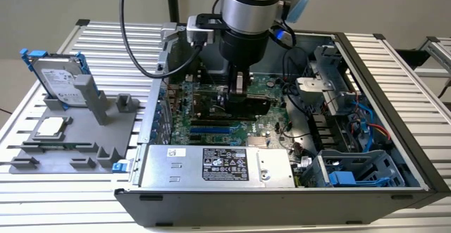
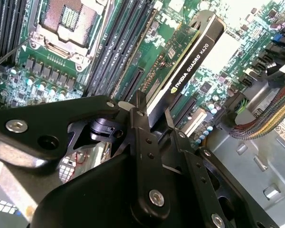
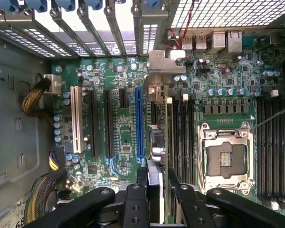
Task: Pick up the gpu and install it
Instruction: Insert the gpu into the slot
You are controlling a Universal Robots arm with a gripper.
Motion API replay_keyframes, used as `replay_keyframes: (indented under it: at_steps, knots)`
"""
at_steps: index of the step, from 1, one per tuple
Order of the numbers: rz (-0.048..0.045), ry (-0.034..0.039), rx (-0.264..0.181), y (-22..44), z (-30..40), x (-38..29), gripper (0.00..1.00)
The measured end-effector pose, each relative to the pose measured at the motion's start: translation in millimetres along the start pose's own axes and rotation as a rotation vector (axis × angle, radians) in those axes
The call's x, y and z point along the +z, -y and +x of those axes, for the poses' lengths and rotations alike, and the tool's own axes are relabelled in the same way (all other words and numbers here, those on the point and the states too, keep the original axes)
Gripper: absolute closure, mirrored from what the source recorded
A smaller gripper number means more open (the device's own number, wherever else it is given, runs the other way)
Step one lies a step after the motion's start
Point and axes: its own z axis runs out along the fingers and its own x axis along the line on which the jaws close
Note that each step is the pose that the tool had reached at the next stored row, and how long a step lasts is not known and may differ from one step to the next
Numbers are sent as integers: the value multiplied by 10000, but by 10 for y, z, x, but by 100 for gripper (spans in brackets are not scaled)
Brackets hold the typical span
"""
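Here the gripper clamps the gpu above the motherboard.

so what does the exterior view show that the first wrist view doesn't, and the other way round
Exterior view alone: the silver hard drive with white label and blue frame standing upright in the grey plastic fixture on the slatted table, outside the open black computer case, plus the silver power supply box.

First wrist view alone: the empty silver processor socket, the long blue expansion slot and the white expansion slot.

Both: the black gripper shut on the thin flat graphics card, held edge-on above the green motherboard.
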Motion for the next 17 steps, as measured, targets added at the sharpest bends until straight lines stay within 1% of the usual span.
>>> replay_keyframes:
  at_steps: [10, 17]
  knots:
    - [1, 1, 0, -20, 71, 48, 100]
    - [0, 0, 1, -51, 126, 78, 100]
